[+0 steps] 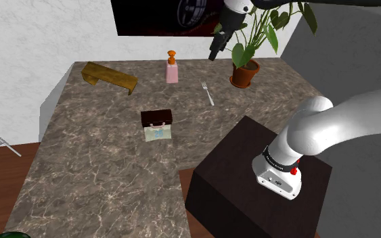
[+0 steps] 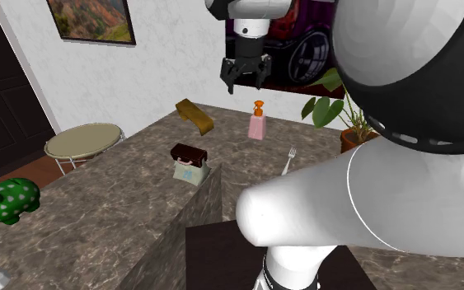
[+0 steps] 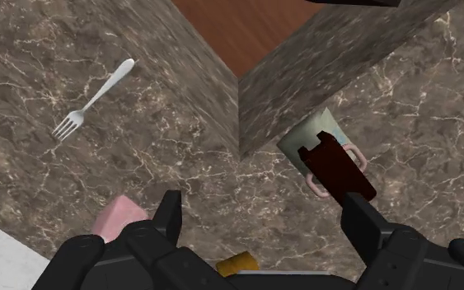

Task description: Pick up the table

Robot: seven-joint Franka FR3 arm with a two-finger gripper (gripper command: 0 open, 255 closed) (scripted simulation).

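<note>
- The small brown table [image 1: 108,75] stands at the upper left of the shoulder view, on the stone counter [image 1: 101,169].
- Its long side runs from upper left down to the right.
- A pink bottle [image 1: 172,69] stands to its right.
- The gripper [image 1: 214,54] hangs up high, with its fingers apart and nothing in them.

Veined brown marble countertop [image 1: 101,176], faint sheen, under my matt black gripper [image 1: 214,55]. Silvery metal fork [image 1: 208,93]. Upper left of shoulder view, small table [image 1: 107,74]: smooth golden-brown wood.
</note>
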